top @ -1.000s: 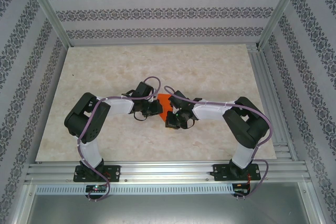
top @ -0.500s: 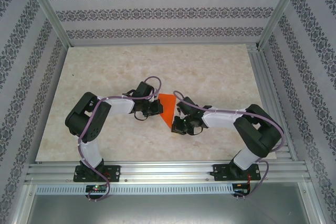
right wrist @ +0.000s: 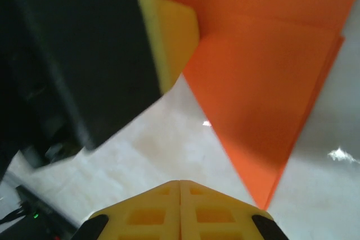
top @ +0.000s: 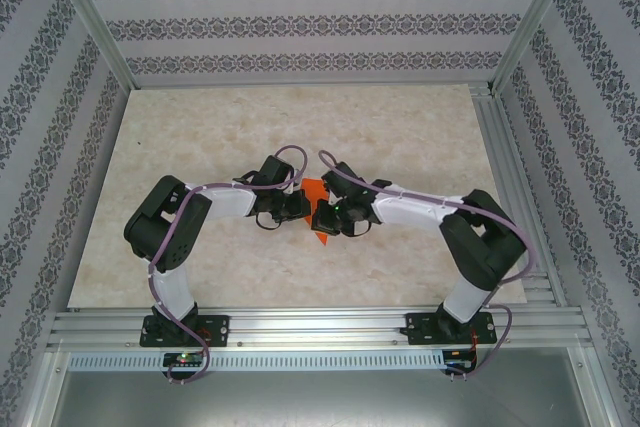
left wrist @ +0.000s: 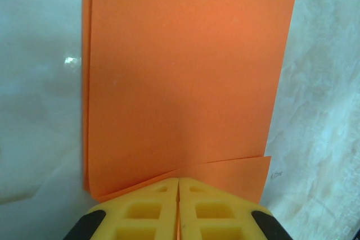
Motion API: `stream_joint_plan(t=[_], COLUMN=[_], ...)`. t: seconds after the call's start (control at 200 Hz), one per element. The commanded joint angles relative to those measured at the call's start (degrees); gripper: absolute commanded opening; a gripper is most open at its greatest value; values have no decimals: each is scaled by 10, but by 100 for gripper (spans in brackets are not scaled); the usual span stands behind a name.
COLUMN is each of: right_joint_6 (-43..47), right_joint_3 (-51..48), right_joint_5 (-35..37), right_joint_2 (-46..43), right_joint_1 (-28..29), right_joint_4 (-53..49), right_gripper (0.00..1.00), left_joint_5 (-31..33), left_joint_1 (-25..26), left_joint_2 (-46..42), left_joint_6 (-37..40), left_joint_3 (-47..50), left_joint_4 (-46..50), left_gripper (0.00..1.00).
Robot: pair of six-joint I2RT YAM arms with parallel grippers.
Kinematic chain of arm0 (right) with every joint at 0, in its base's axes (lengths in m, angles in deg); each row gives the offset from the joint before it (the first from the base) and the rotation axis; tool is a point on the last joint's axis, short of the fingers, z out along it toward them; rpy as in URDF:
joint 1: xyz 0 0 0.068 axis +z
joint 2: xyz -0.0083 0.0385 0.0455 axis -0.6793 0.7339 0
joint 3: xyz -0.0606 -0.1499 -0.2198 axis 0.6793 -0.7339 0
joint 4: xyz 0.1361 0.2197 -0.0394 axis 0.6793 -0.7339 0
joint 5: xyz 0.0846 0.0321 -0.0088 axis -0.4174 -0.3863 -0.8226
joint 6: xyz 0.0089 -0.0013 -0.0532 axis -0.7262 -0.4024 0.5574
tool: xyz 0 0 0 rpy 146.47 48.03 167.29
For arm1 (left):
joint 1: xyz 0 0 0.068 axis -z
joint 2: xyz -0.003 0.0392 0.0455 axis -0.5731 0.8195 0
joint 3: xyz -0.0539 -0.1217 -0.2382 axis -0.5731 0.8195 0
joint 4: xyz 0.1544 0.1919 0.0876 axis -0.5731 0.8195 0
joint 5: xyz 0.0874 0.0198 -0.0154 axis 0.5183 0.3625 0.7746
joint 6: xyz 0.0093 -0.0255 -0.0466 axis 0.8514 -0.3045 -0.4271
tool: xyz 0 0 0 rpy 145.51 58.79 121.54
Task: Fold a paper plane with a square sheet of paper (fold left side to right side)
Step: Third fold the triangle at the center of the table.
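While my left gripper [left wrist: 178, 195], pressed together, is touching the orange paper [left wrist: 185, 71] at its edge, my right gripper [right wrist: 179, 195], also pressed together, is sitting just beside its pointed tip, which is pointing toward me.

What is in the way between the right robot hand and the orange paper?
Nothing visible. Just bare table lies between the right gripper, its jaws shut, and the pointed corner of the orange paper. The left gripper sits off to one side, at another edge of the paper.

orange paper [right wrist: 264, 94], pointed tip, jaws together
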Motion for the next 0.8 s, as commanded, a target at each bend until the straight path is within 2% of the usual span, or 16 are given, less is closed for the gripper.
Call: stream_joint_plan(t=[0.0,0.285,0.639,0.794], right_joint_6=[17,20,-6,11], right_joint_3=[19,-20,-138,-146], right_joint_5=[24,39,40,32], right_joint_2=[41,49,-40,-82], right_joint_1=[-1,0,10,6], right_joint_4=[-10,-24,-25,-26], right_gripper=[7,7,8,8], left_joint_5=[41,44,46,36], left_joint_1=[3,3,3,3], left_joint_2=[12,11,10,-1], left_joint_6=[3,1,2,-1], left_joint_3=[6,5,4,-2], left_joint_4=[20,22,27,27], left_gripper=[11,11,11,12])
